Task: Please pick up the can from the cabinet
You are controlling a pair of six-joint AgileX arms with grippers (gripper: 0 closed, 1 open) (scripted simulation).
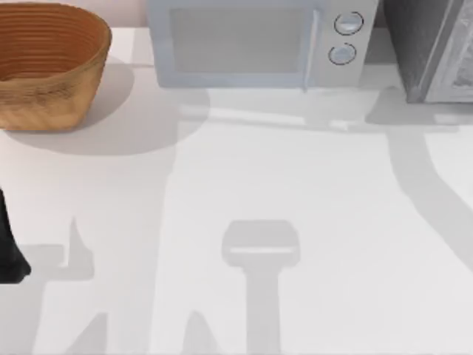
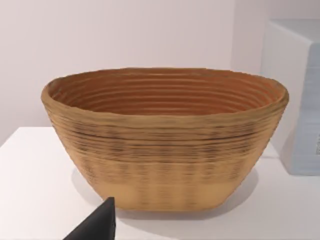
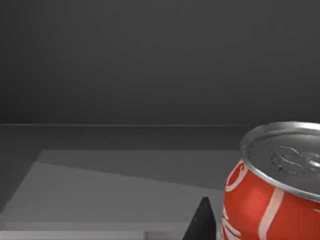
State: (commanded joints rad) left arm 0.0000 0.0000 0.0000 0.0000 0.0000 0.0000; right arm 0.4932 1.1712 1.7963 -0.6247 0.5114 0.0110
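Observation:
The can [image 3: 272,192] is red with white lettering and a silver lid, and it is held upright in my right gripper, off the dark floor at the cabinet's front. This dark grey speckled box stands at the table's back right with a light grey door panel [image 1: 460,68]. In the right wrist view a dark tip of my right gripper [image 3: 200,222] sits just beside the can, at the cabinet's front. My left gripper [image 2: 97,226] stays parked low at the table's left and faces the basket. The left arm [image 1: 7,248] shows as a dark shape at the left edge.
A woven brown basket [image 1: 46,66] stands at the back left. A pale microwave [image 1: 259,41] with two round knobs stands at the back middle, beside the cabinet. The white table [image 1: 244,185] carries arm shadows across its middle and right.

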